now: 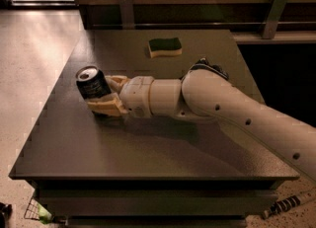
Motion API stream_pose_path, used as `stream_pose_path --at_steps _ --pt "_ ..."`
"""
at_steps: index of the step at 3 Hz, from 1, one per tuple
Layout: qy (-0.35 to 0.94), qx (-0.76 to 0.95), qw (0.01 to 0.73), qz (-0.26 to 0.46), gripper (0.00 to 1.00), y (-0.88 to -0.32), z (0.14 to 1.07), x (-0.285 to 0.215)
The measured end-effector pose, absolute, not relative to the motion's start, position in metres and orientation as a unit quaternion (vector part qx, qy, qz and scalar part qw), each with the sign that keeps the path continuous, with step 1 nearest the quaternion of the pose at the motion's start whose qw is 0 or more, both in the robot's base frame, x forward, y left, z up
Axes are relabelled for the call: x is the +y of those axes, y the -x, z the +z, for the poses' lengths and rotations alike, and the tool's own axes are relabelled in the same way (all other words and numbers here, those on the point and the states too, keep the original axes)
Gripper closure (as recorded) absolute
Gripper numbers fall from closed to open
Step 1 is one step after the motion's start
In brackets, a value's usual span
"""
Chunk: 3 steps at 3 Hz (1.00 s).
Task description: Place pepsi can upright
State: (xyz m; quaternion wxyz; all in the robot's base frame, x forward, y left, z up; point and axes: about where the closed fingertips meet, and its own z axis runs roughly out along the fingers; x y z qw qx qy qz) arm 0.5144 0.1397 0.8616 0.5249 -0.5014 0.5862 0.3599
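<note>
The pepsi can (92,83), dark blue with a silver top, is at the left part of the dark table (148,148), tilted a little with its top toward the upper left. My gripper (105,95) reaches in from the right at the end of the white arm. Its tan fingers (106,106) sit on either side of the can's lower right side and are opening. The can's base is hidden behind the fingers.
A green and yellow sponge (165,47) lies at the back middle of the table. The table's left edge is close to the can. A dark counter with metal brackets (274,5) runs behind the table. Light floor lies to the left.
</note>
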Motion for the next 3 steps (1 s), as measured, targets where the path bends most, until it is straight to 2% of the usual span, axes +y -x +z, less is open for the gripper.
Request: stream_pose_path --at_steps 2,3 --pt "0.504 0.584 0.524 0.361 0.0 -0.5121 0.8622 0.1437" --pt "0.505 0.584 0.523 0.362 0.0 -0.5119 0.8622 0.144"
